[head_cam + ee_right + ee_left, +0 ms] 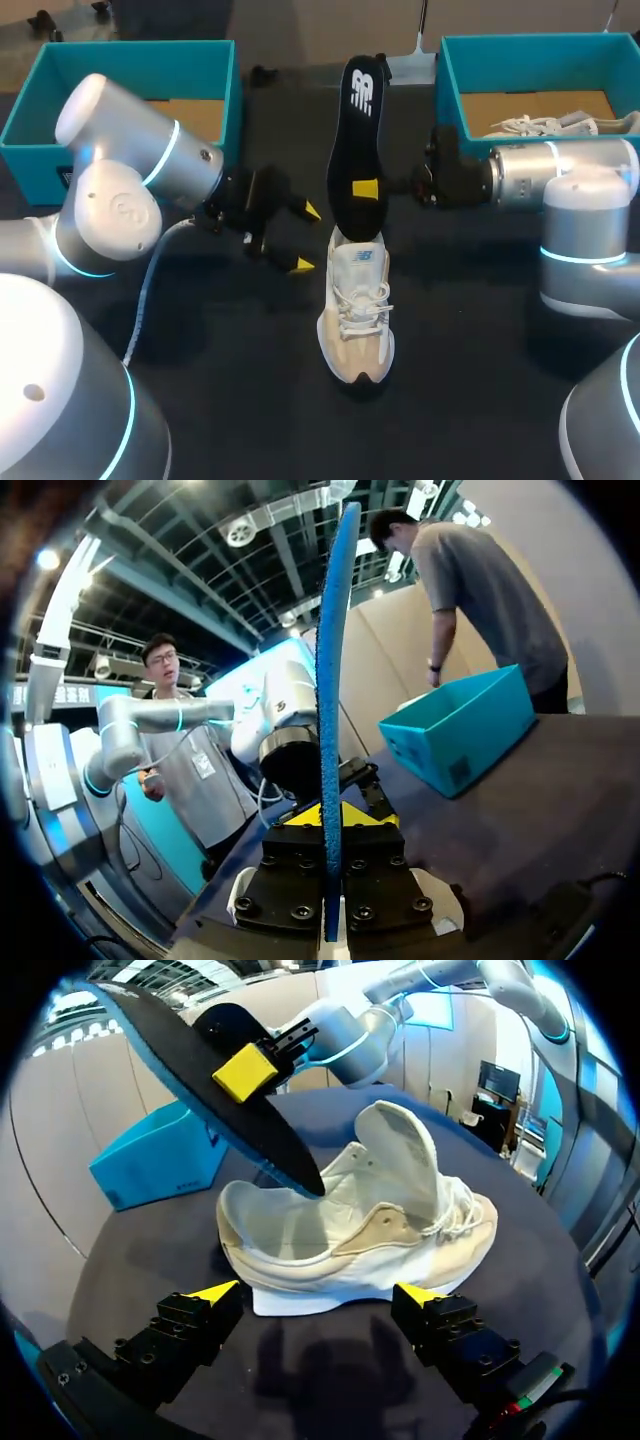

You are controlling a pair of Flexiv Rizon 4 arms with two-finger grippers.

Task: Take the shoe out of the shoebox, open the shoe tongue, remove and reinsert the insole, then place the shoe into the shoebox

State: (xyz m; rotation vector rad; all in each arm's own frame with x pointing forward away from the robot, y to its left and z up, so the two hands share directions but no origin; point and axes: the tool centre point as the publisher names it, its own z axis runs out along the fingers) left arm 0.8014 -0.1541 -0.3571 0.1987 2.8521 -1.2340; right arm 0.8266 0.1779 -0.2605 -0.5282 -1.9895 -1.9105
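Dark tabletop (200, 380) runs under both arms. Over its middle the right gripper (372, 190) is clamped on a black insole (358, 120), with one yellow-tipped finger pressed to each face about two thirds of the way down. Seen edge-on from the right wrist, the insole (330, 680) rises straight up from between those fingers as a thin blue line.

The insole stands nearly upright with its narrow end highest. Its broad lower end dips into the mouth of the shoe (357, 310) at the heel. That shoe is white with beige panels. It sits sole-down on the table, toe pointing at the robot, and its tongue (400, 1150) is pulled up and forward so the opening gapes.

To the heel's left, near but not touching, hangs the left gripper (306, 238). Its fingers are spread wide with nothing between them. From its own wrist view the shoe (370, 1230) lies just ahead of the two yellow tips.

Further back, the left shoebox (120, 60) sits at the far left corner showing a bare cardboard floor. The right shoebox (520, 60) sits at the far right, with another shoe (540, 124) lying inside it, laces showing.
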